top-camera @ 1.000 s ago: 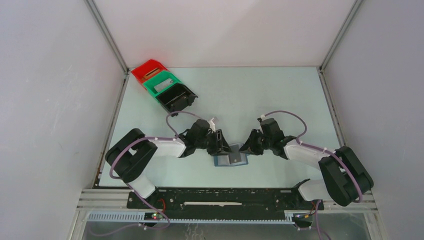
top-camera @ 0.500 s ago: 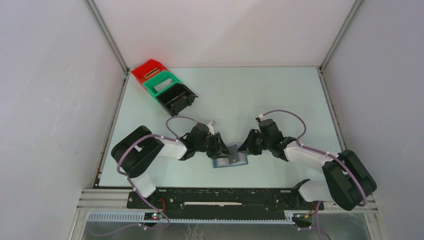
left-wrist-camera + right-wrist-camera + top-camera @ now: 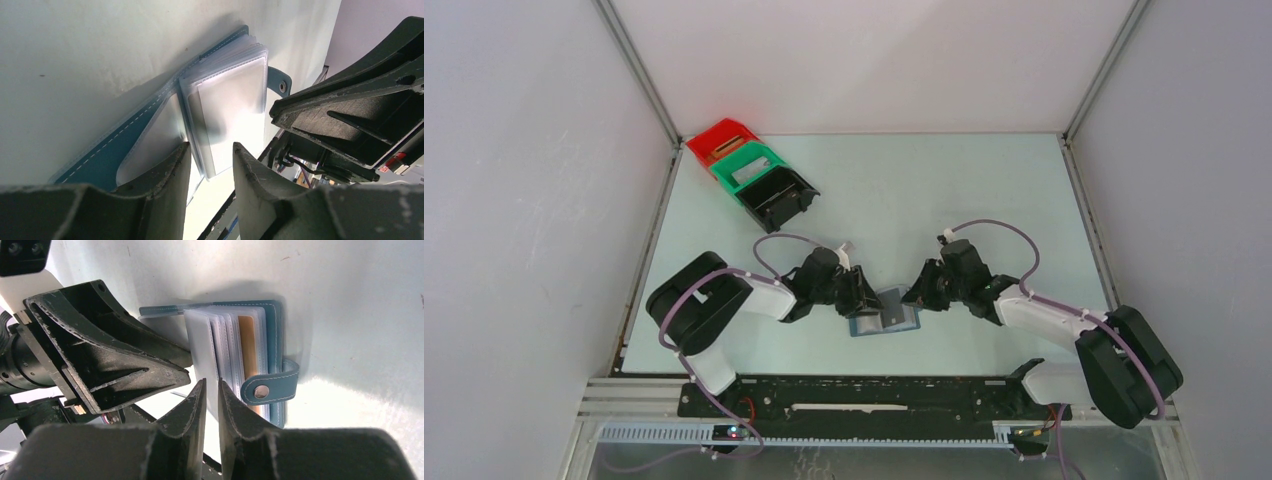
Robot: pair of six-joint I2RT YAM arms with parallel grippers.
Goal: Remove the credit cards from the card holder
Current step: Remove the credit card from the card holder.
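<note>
The blue card holder (image 3: 888, 323) lies open on the table between my two grippers, its clear sleeves fanned up. A silvery credit card (image 3: 235, 107) sits inside the top sleeve. The strap with its stud (image 3: 267, 388) sticks out to the side, beside a tan panel (image 3: 246, 352). My left gripper (image 3: 210, 152) (image 3: 868, 299) is open, and the lower edge of the sleeve stack reaches between its fingers. My right gripper (image 3: 211, 388) (image 3: 911, 297) stands open by a narrow slit, with the edge of the outermost clear sleeve (image 3: 200, 347) in that slit.
Red (image 3: 720, 139), green (image 3: 746, 165) and black (image 3: 776, 195) bins stand in a row at the back left. The two grippers nearly touch over the holder; the left fingers (image 3: 115, 357) fill the right wrist view's left side. A black rail (image 3: 874, 395) runs along the near edge.
Both grippers have stayed in about the same place over the card holder. The left jaws have narrowed a little. The sleeves stand up more between the two grippers.
</note>
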